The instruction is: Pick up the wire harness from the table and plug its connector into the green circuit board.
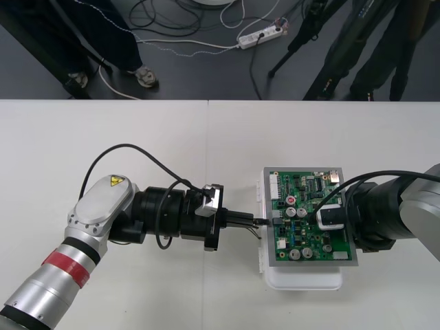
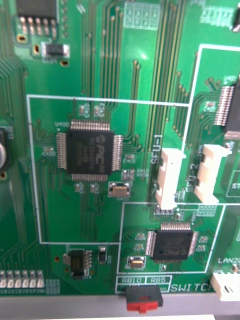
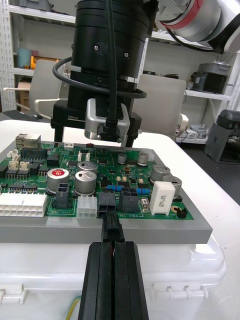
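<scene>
Left jaws pinching plug at edge of board, arm level, right arm over it

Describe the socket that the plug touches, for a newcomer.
Start at the green board on its white base and follow the edge facing the left pincer. There the black plug, pinched in that pincer, meets a black socket, which has a white socket on one side and a second black socket on the other.

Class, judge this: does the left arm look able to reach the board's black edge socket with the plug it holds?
Probably yes: the left pincer, shut on the plug, sits at the black socket on the green board's edge; the right pincer is down behind the far edge, clear of it.
</scene>
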